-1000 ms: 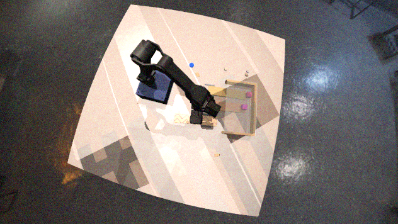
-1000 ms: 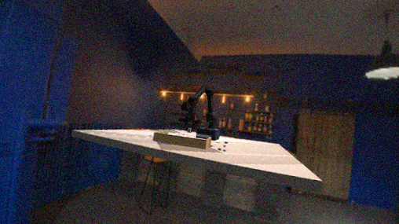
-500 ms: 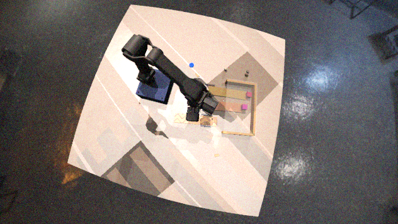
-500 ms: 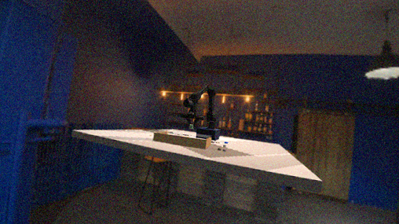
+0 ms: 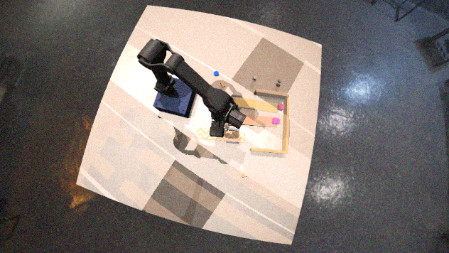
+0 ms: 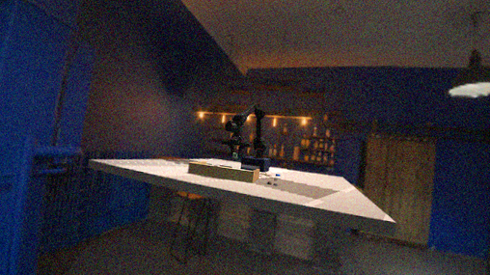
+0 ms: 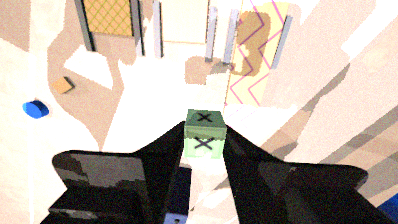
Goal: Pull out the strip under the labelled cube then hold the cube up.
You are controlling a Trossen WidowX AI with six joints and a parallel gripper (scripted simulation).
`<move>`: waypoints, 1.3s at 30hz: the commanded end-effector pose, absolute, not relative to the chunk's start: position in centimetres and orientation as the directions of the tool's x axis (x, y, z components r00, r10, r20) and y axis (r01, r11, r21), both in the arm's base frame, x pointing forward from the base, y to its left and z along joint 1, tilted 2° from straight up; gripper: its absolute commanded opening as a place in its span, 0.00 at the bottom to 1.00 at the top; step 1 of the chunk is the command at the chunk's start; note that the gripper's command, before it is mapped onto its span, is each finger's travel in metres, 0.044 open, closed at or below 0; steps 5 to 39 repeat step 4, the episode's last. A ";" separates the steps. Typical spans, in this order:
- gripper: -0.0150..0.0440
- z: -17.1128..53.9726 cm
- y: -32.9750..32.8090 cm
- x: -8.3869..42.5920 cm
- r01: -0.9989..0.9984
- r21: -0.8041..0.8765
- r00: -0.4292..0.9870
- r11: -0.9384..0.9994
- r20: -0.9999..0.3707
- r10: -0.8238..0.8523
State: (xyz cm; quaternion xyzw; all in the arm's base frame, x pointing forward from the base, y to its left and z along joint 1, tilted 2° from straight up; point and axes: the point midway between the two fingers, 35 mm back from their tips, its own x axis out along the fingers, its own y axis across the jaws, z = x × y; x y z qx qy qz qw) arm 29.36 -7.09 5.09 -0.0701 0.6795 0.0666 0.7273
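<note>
My gripper is shut on a green cube with dark X marks. The cube is in the air, with the table below it in the wrist view. The arm hides it in the top view. The zigzag strip lies to the right in the wrist view and reaches out from its rails toward the arm's base. A cross-hatched yellow strip and a plain orange strip lie beside it. A pink cube and a magenta cube sit at their far ends.
A low wooden fence surrounds the strips' far ends. Grey rails flank the strips. A blue disc and a small orange block lie off to one side. A small yellow piece lies opposite.
</note>
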 end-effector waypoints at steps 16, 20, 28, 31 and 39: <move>0.25 5.2 -7.2 29.4 -0.189 -0.016 0.067 0.982 -0.998 -0.004; 0.25 5.2 -7.2 29.4 -0.189 -0.016 0.067 0.982 -0.998 -0.004; 0.25 5.2 -7.2 29.4 -0.189 -0.016 0.067 0.982 -0.998 -0.004; 0.25 5.2 -7.2 29.4 -0.189 -0.016 0.067 0.982 -0.998 -0.004; 0.25 5.2 -7.2 29.4 -0.189 -0.016 0.067 0.982 -0.998 -0.004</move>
